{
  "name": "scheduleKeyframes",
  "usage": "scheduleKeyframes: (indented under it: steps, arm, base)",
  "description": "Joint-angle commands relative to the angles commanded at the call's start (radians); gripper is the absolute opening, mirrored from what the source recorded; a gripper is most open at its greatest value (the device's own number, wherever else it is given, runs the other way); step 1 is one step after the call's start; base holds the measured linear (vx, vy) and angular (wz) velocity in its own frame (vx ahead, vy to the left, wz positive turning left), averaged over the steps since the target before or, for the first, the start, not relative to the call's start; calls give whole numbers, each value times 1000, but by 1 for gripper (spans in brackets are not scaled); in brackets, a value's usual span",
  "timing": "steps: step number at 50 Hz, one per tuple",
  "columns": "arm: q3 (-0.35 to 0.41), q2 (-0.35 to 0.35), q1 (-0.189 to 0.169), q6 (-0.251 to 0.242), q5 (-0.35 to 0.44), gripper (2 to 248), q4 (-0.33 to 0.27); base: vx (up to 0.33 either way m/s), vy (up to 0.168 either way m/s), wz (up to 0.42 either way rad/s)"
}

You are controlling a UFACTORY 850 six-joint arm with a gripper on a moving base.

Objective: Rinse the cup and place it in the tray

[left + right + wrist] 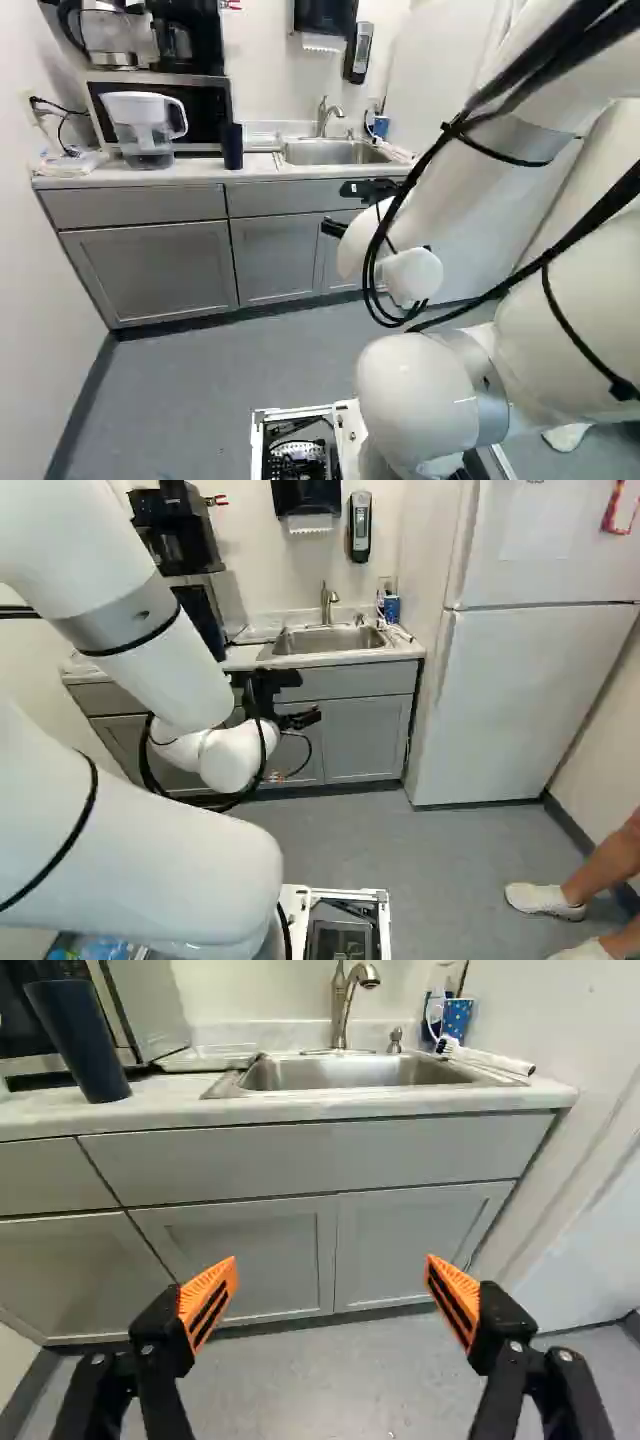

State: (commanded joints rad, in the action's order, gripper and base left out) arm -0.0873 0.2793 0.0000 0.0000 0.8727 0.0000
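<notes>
Cup (80, 1045), dark navy and plain, tapering toward its base, stands upright on the counter (200, 1108) ahead and left of the pincer (311, 697), whose two fingers spread wide, gripping nothing.

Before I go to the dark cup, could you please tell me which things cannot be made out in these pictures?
- Inside of the dark cup: wrist view, hidden by its own wall.
- Part of the same cup in the right base view: hidden behind the arm.
- Floor of the sink: wrist view, hidden by its front rim.
- Water pitcher: right base view, covered by the arm.
</notes>
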Motion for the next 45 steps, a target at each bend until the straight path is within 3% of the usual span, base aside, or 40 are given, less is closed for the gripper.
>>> scheduleKeyframes:
  steps: [45]
  arm:
    - [-4,4,-2,0,0,247,0]
  base:
    - [0,0,0]
